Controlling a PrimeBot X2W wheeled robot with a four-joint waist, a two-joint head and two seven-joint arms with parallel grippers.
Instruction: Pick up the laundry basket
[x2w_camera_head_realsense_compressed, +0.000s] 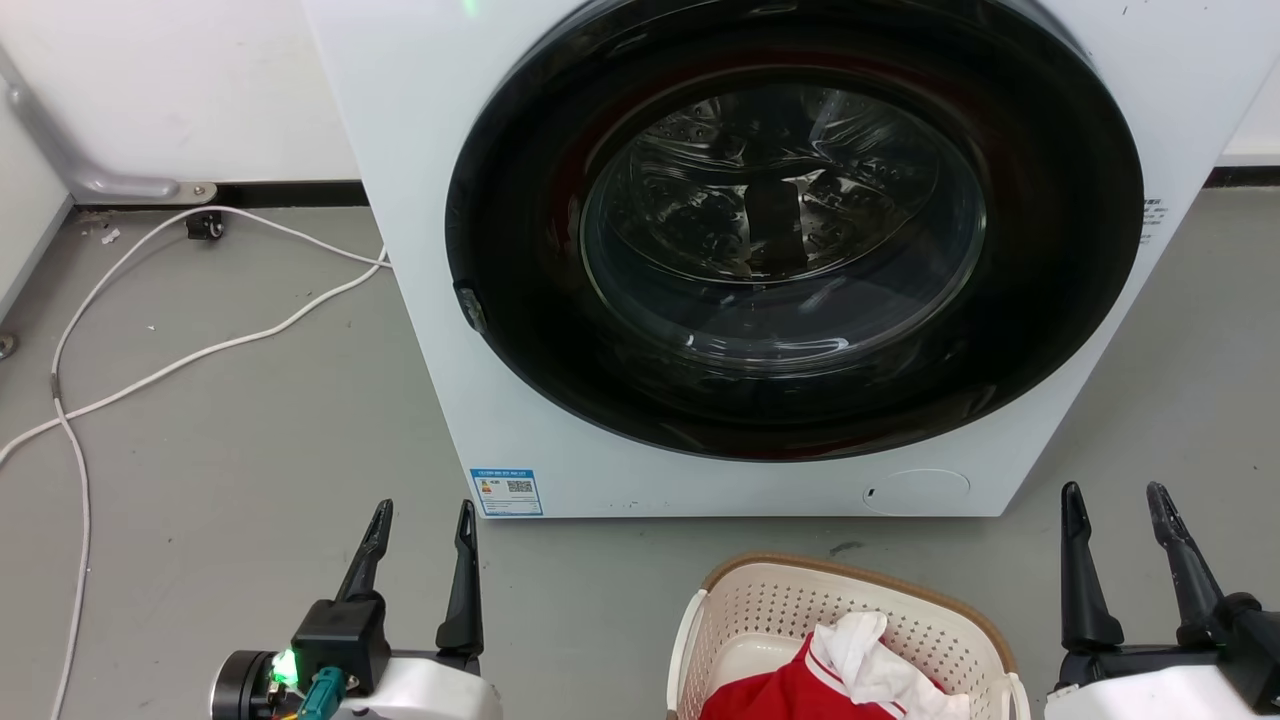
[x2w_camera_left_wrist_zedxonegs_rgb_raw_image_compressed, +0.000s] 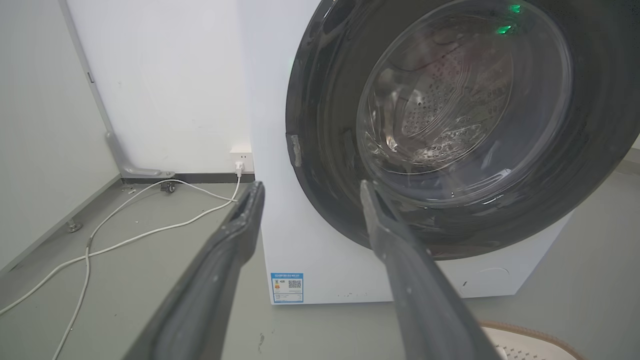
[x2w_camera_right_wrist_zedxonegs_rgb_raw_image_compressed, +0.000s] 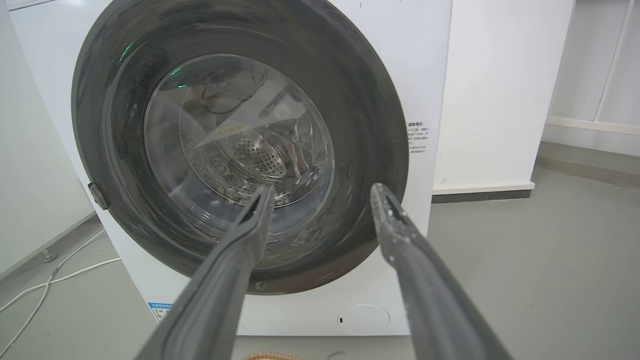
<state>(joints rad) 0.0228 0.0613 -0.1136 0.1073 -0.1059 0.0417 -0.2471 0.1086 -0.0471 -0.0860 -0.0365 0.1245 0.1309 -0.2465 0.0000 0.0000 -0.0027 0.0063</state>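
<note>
Between the left fingers (x2w_camera_head_realsense_compressed: 463, 585) and the right fingers (x2w_camera_head_realsense_compressed: 1082, 580), the laundry basket (x2w_camera_head_realsense_compressed: 765, 608) is sitting on the grey floor (x2w_camera_head_realsense_compressed: 250, 450), holding red and white clothes (x2w_camera_head_realsense_compressed: 790, 692). Both pairs of fingers are standing spread apart, gripping nothing, clear of the basket. Ahead of them a white washing machine (x2w_camera_head_realsense_compressed: 415, 240) is standing, door (x2w_camera_head_realsense_compressed: 790, 230) shut.

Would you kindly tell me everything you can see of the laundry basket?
The laundry basket is cream-white plastic with perforated walls, a brown woven-look rim and a white side handle. It stands upright on the grey floor just before the washing machine, cut off by the head view's bottom edge. Red and white clothes lie inside.
</note>
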